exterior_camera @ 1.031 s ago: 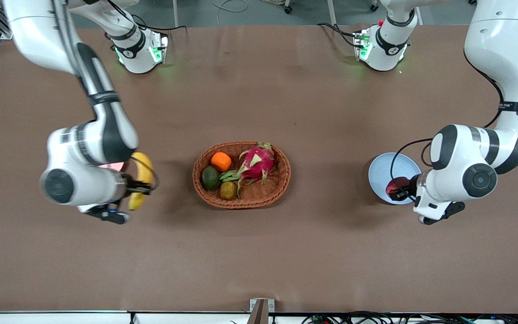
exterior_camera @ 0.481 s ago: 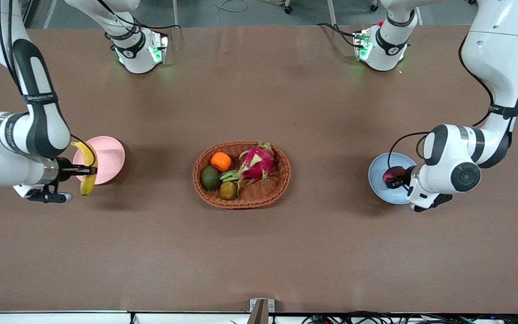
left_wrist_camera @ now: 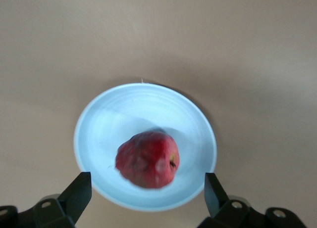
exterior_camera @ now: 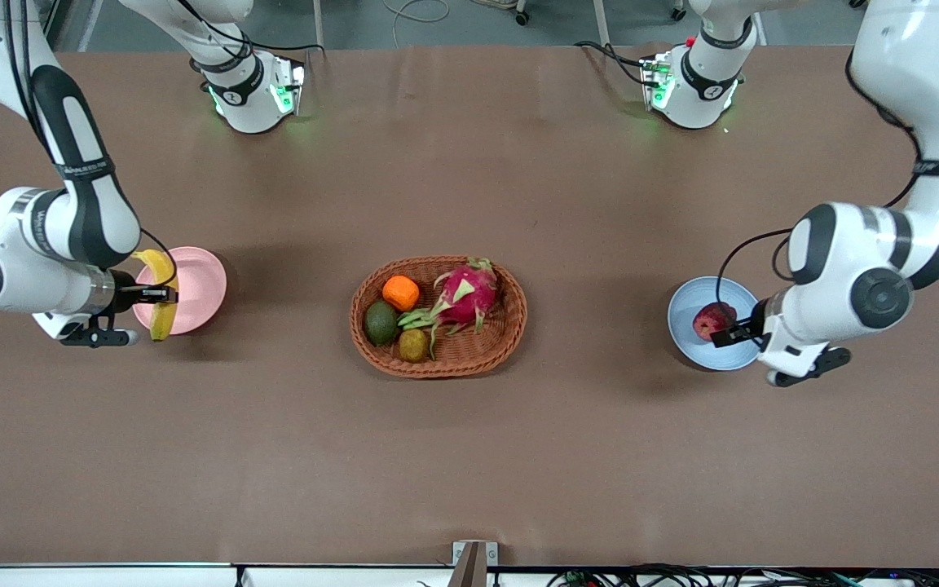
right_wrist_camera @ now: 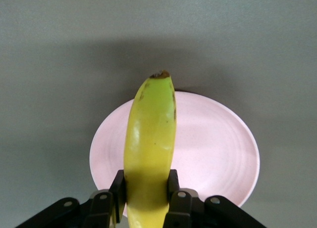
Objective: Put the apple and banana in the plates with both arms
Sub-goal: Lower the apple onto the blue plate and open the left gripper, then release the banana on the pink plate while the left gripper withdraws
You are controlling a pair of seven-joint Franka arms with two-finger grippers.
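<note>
1. The table (exterior_camera: 469, 456) has a matt brown covering, smooth, with faint creases.
2. The basket (exterior_camera: 458, 355) is woven brown wicker, rough and ribbed.
3. The pink plate (right_wrist_camera: 213, 149) looks smooth with a soft sheen and faint rings.
4. The blue plate (left_wrist_camera: 143, 114) is smooth and lightly glossy.
5. The apple (left_wrist_camera: 147, 159) has mottled red skin with a dull shine.
6. The banana (right_wrist_camera: 149, 149) has smooth, waxy yellow-green peel with a dry dark tip.
7. The arms' (exterior_camera: 853, 261) shells are glossy white plastic with black bands.
8. The dragon fruit (exterior_camera: 465, 296) looks scaly.
</note>
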